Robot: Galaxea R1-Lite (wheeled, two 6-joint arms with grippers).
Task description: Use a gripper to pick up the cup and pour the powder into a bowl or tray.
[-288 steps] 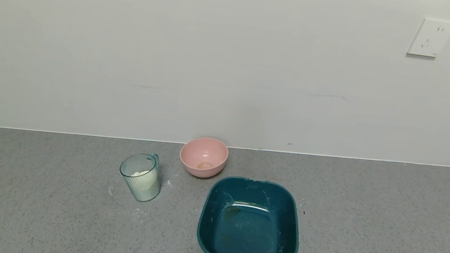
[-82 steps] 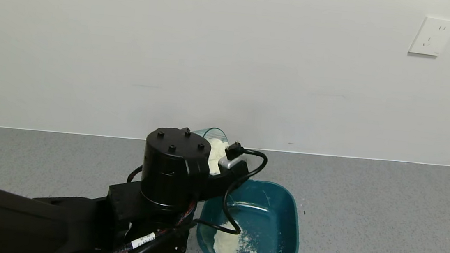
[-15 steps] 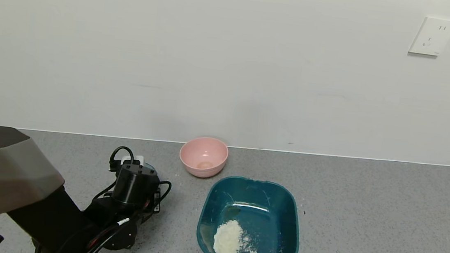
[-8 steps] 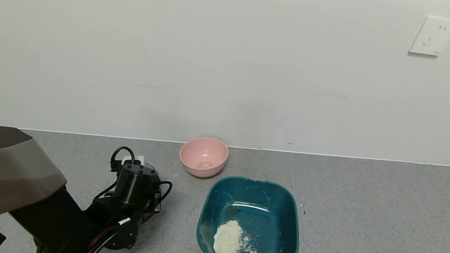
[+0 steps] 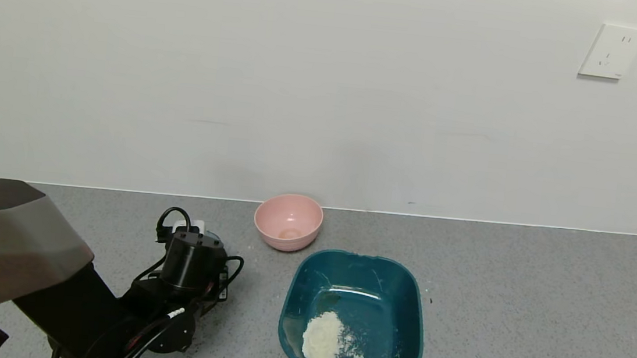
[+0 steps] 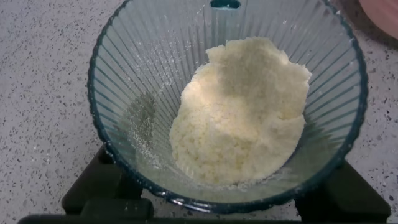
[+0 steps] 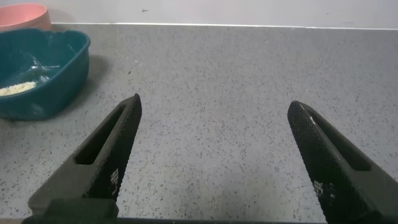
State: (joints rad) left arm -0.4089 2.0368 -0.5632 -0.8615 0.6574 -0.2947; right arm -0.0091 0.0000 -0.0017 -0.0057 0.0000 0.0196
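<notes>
My left gripper [image 5: 192, 256] is low over the table, left of the teal tub [image 5: 414, 305]. Its wrist hides nearly all of the cup in the head view. In the left wrist view the ribbed pale green cup [image 6: 130, 81] stands upright between the black fingers [image 6: 102, 190], which sit against its sides. A lump of off-white powder [image 6: 242, 112] lies in the cup. A second pile of powder [image 5: 322, 338] lies in the tub's near left corner. My right gripper [image 7: 214, 106] is open and empty over bare table, out of the head view.
A small pink bowl [image 5: 288, 221] stands behind the tub, near the wall. The tub [image 7: 56, 81] and the pink bowl [image 7: 22, 15] also show in the right wrist view. Grey table stretches to the right of the tub.
Since 5.5 s ago the left arm has moved the cup from above the tub back down to the left. Over the last second it has barely moved.
</notes>
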